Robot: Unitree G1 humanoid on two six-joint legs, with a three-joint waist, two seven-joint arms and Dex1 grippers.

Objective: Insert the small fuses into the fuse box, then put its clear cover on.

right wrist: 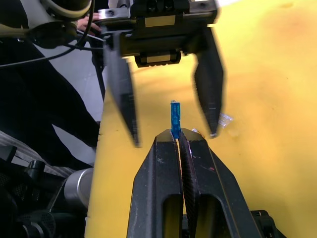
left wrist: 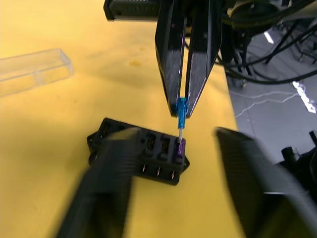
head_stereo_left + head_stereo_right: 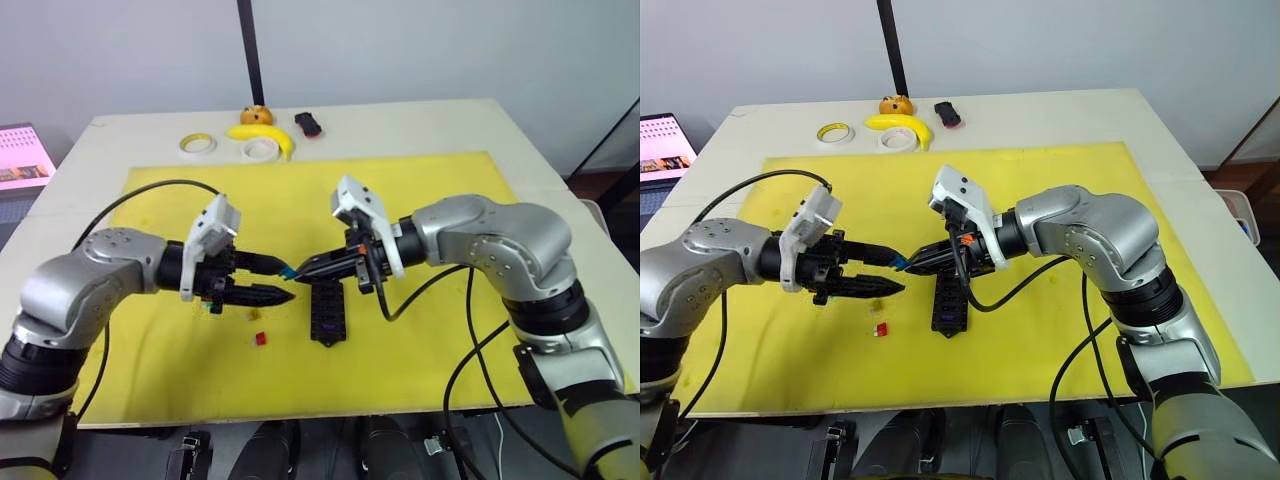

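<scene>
We have the blue fuse [image 1: 175, 118] pinched at the very tip of the right gripper [image 3: 300, 270], whose jaws are clenched flat on it, and it hangs over the fuse box [image 2: 141, 154] with its metal legs pointing sideways toward the left gripper. The left gripper [image 3: 283, 281] faces it with jaws spread wide and nothing between them; in the right wrist view its two fingers [image 1: 121, 91] straddle the fuse without touching it.

A fuse like this should weigh next to nothing, so the worry is slip and twist, not load. The plastic body looks smooth and hard, and we judge it could pivot between the flat pads if the legs catch a slot edge (the legs are thin and would likely bend under a skewed push). The hold belongs on the broad faces of the body, high up, leaving the legs free, which is about how it sits now.

The fuse box lies on the yellow mat [image 3: 420, 340] on the bench, below and between the two grippers; being small and light, it may skate when pressed. A purple fuse [image 2: 181, 146] sits seated at one end. The red fuse [image 3: 260, 339] lies loose on the mat just beside the box, and the clear cover [image 2: 32, 72] rests apart from it, thin-walled and probably slippery.
</scene>
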